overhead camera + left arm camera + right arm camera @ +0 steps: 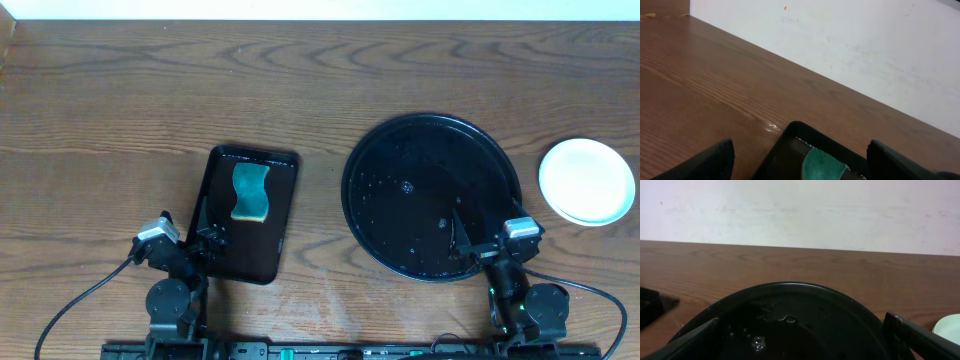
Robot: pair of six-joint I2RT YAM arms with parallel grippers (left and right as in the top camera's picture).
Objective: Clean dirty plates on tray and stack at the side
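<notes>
The large round black tray [432, 195] sits right of centre, wet with water drops and holding no plates; it fills the bottom of the right wrist view [795, 325]. A pale white plate [587, 180] lies on the bare wood to the tray's right, apparently a stack; its edge shows in the right wrist view [947, 327]. My right gripper [478, 243] is open and empty over the tray's near rim. My left gripper [205, 236] is open and empty at the near end of the rectangular tray.
A smaller rectangular black tray [225, 250] lies left of centre with a green sponge [250, 191] in it; the sponge also shows in the left wrist view [822, 167]. A white wall [800, 210] borders the table's far edge.
</notes>
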